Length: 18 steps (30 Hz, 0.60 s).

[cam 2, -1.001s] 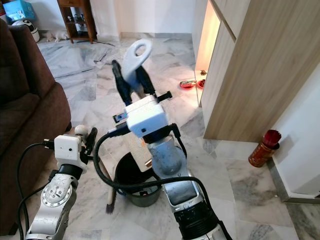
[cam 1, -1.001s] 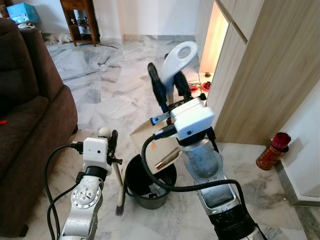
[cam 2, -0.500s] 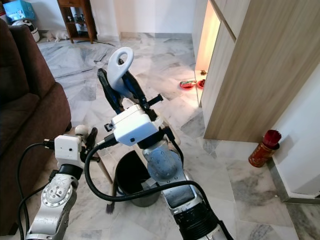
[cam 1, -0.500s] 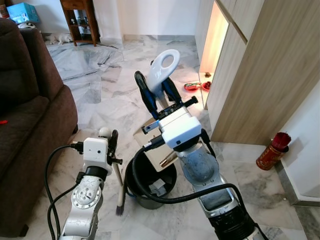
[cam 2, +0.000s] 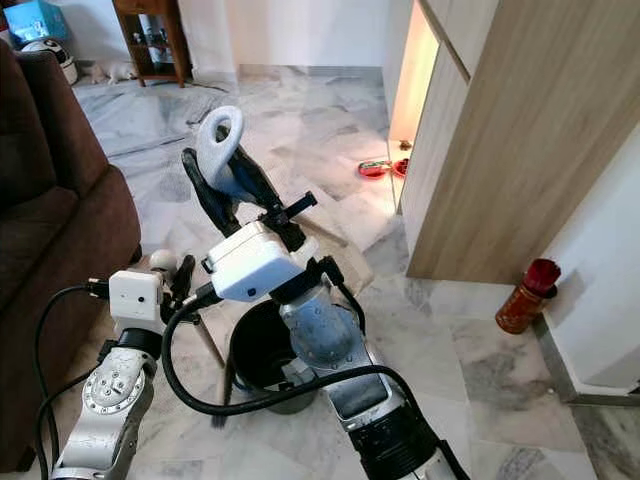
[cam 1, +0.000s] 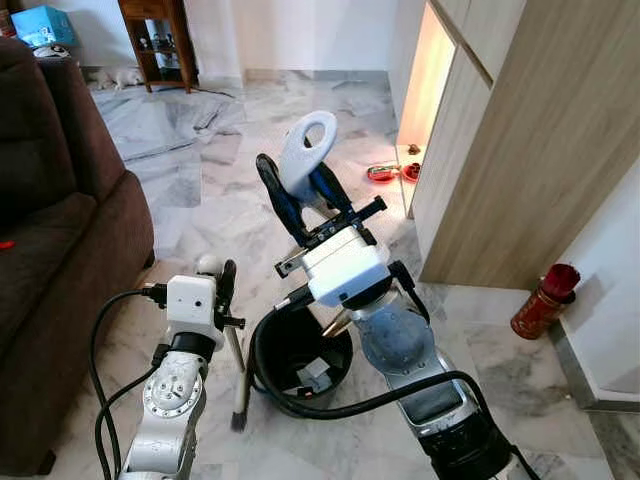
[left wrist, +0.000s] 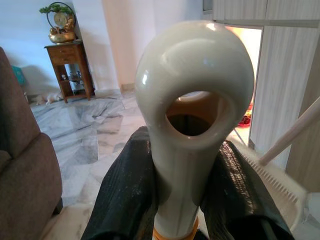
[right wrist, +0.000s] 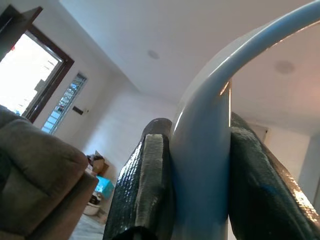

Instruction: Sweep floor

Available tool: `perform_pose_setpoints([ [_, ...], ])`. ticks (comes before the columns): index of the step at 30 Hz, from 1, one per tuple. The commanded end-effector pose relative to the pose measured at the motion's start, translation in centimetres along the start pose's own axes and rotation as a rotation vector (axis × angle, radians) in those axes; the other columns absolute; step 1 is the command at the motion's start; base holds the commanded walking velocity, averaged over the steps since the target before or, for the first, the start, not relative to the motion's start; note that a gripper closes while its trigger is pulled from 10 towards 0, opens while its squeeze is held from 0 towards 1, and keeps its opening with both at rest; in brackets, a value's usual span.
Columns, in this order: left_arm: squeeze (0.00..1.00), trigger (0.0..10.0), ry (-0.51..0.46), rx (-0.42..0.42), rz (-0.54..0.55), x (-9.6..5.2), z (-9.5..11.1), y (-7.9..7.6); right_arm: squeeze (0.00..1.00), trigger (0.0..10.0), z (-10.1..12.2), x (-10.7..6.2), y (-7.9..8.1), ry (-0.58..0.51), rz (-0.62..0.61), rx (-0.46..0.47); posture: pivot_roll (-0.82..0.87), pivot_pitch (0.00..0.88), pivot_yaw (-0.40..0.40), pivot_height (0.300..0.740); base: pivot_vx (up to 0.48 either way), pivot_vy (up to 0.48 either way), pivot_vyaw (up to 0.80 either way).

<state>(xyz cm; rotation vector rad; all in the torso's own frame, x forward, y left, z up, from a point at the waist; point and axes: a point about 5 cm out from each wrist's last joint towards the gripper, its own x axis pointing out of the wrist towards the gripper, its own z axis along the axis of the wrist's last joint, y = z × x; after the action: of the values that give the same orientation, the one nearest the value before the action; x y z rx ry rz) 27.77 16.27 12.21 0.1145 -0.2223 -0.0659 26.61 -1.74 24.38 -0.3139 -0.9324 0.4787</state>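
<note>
Right gripper (cam 1: pixel 300 190), frame centre, is clamped on the dustpan handle (cam 1: pixel 305 150), pan tipped over the black bin (cam 1: pixel 300 360). Left gripper (left wrist: pixel 182 200) is clamped on the broom handle (left wrist: pixel 192 100), lower left. Sweepings appear binned; emptying looks nearly finished.

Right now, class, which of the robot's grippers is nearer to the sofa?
Left. The left gripper holds the broom handle close beside the sofa; the right gripper holds the dustpan handle over the bin, farther away.

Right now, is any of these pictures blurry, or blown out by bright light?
Left wrist view: the broom handle is soft, too close to focus, and the lit cabinet opening glares orange. Right wrist view: the window is blown out white. Eye views: sharp.
</note>
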Motion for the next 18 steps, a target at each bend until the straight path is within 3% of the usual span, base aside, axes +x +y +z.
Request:
perform_pose_setpoints([
  [1, 0.00, 10.0, -0.071, -0.003, -0.008, 0.6, 1.2, -0.2, 0.00, 10.0, 1.6, 0.6, -0.4, -0.086, -0.014, -0.014, 0.14, 0.057, 0.005, 0.740, 0.000, 0.000, 0.00],
  [10, 0.00, 10.0, -0.072, -0.003, -0.009, 0.6, 1.2, -0.2, 0.00, 10.0, 1.5, 0.6, -0.3, -0.090, -0.005, -0.035, 0.14, 0.056, 0.005, 0.740, 0.000, 0.000, 0.00],
  [13, 0.00, 10.0, -0.072, -0.003, -0.011, 0.6, 1.2, -0.3, 0.00, 10.0, 1.2, 0.6, -0.7, -0.075, -0.025, -0.080, 0.14, 0.054, 0.006, 0.740, 0.000, 0.000, 0.00],
  [18, 0.00, 10.0, -0.068, -0.004, -0.013, 0.6, 1.2, -0.3, 0.00, 10.0, -0.5, 0.2, -3.5, 0.001, -0.100, -0.212, 0.14, 0.054, 0.006, 0.740, 0.000, 0.000, 0.00],
])
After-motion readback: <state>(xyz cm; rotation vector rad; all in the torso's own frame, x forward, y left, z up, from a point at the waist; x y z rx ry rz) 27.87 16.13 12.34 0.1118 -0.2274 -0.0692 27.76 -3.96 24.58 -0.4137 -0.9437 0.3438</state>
